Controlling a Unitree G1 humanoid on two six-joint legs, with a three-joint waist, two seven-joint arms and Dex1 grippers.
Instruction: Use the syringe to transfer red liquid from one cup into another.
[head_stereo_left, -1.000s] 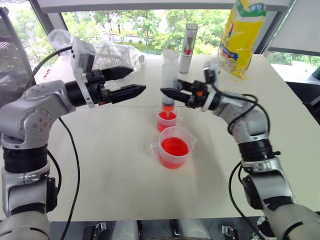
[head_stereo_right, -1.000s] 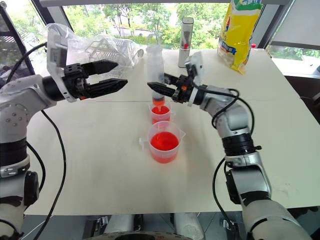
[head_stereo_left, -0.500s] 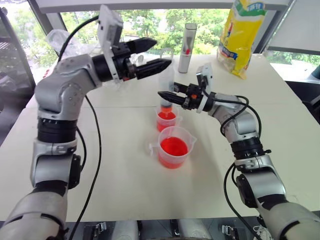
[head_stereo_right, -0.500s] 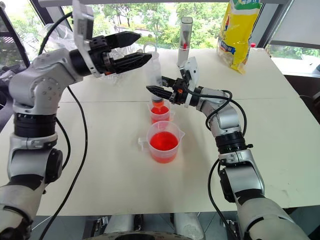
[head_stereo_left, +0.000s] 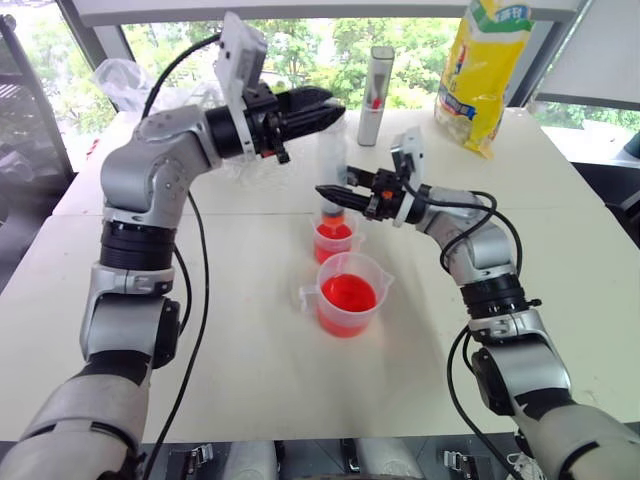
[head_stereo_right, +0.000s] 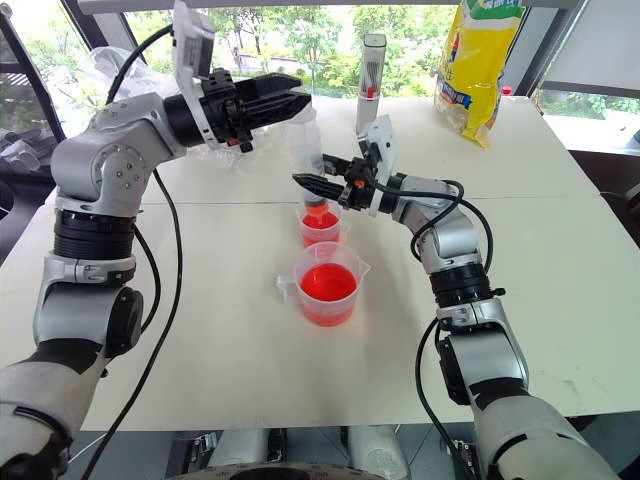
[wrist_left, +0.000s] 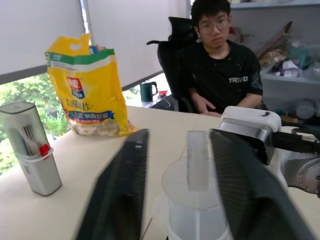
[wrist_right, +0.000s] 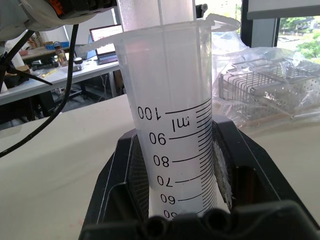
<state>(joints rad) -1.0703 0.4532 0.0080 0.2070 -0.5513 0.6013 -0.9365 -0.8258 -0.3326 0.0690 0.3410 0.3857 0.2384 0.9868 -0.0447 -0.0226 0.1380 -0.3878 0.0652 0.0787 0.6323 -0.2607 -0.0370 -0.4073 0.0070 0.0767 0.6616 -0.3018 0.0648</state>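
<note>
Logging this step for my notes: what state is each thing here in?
Clear plastic syringe: upright, tip over smaller cup.
Right gripper: shut on syringe barrel.
Left gripper: fingers either side of white plunger.
Smaller clear cup: holds red liquid.
Larger handled clear cup: holds red liquid.

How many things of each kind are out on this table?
Clear cups holding red liquid: 2 (handled measuring cup, smaller cup)
Syringe: 1
Grey upright tube: 1
Yellow bag: 1
Clear plastic bag with wire rack: 1
Total: 6

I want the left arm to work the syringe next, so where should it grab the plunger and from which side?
Grip the white plunger by its flat top end, approaching level from the robot's left. The syringe stands upright, held in the right gripper, with the plunger rising clear above.
</note>
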